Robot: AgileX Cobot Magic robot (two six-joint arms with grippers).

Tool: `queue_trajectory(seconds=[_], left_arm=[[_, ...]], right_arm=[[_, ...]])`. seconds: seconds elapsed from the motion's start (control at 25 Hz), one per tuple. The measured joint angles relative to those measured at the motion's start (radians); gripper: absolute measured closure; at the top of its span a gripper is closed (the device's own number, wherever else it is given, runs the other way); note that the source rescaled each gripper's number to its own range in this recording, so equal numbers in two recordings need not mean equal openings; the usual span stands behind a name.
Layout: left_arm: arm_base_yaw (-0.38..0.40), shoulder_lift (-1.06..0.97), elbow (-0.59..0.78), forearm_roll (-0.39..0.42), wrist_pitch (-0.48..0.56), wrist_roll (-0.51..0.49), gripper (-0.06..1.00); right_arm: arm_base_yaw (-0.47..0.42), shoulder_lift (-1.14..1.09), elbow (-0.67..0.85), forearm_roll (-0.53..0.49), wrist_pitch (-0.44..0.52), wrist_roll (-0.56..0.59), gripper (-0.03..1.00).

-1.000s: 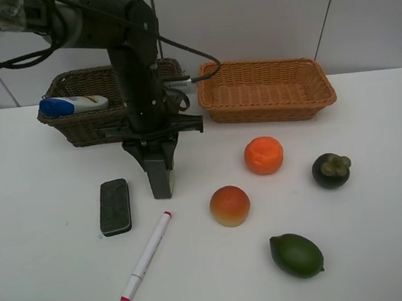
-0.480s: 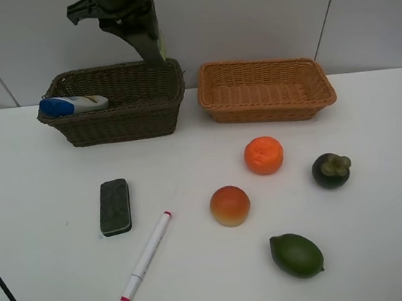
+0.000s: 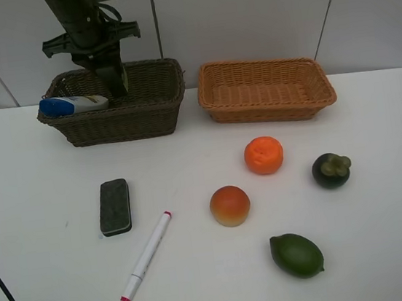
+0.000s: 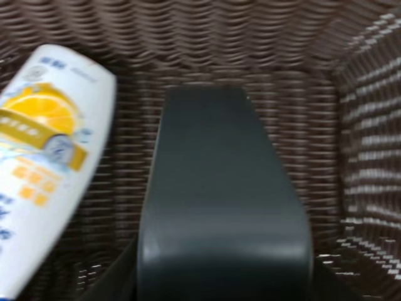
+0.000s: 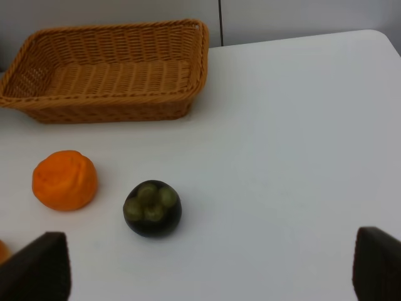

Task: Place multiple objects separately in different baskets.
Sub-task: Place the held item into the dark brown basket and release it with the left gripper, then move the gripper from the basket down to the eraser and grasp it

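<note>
My left gripper (image 3: 111, 72) is shut on the dark pump bottle (image 4: 222, 200), holding it upright just inside the dark brown basket (image 3: 121, 125). Beside it in that basket lies the white bottle with a blue cap (image 3: 72, 104), also seen in the left wrist view (image 4: 44, 157). On the table lie the dark eraser (image 3: 115, 206), the marker (image 3: 146, 256), the peach (image 3: 230, 206), orange (image 3: 263, 155), mangosteen (image 3: 331, 170) and lime (image 3: 296, 255). My right gripper (image 5: 207, 269) is open above the table near the mangosteen (image 5: 152, 208) and orange (image 5: 64, 180). It does not show in the high view.
The light tan basket (image 3: 269, 109) stands to the right of the dark one, with nothing in it; it also shows in the right wrist view (image 5: 106, 113). A white wall rises just behind both baskets. The fruit lies right of the table's middle, the eraser and marker to the left.
The left arm lifted the pump bottle off the table near the eraser, carried it up and back, then shifted left and lowered it into the dark basket. Nothing else moved.
</note>
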Motion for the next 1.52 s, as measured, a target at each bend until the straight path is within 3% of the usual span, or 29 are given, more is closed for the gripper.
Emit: queue_trajectory(seconds=[0.32, 0.4, 0.56, 0.72, 0.92, 1.12, 1.28, 1.52], left_arm=[[0.033, 0.019, 0.0, 0.078, 0.061, 0.002, 0.6], [0.035, 0.019, 0.0, 0.085, 0.061, 0.002, 0.51], [0.035, 0.019, 0.0, 0.091, 0.062, 0.002, 0.18], [0.035, 0.019, -0.047, 0.088, 0.097, 0.002, 0.12], [0.035, -0.003, -0.188, 0.025, 0.174, 0.008, 0.11], [0.019, -0.079, -0.224, -0.121, 0.174, 0.042, 0.11], [-0.024, -0.154, -0.134, -0.147, 0.174, 0.059, 0.11], [-0.063, -0.357, 0.236, -0.164, 0.171, 0.026, 0.11]], right_arm=[[0.0, 0.0, 0.0, 0.0, 0.0, 0.0, -0.03], [0.0, 0.0, 0.0, 0.0, 0.0, 0.0, -0.03], [0.0, 0.0, 0.0, 0.0, 0.0, 0.0, -0.03], [0.0, 0.0, 0.0, 0.0, 0.0, 0.0, -0.03], [0.0, 0.0, 0.0, 0.0, 0.0, 0.0, -0.03], [0.0, 0.0, 0.0, 0.0, 0.0, 0.0, -0.03], [0.0, 0.0, 0.0, 0.0, 0.0, 0.0, -0.03], [0.0, 0.0, 0.0, 0.0, 0.0, 0.0, -0.03]])
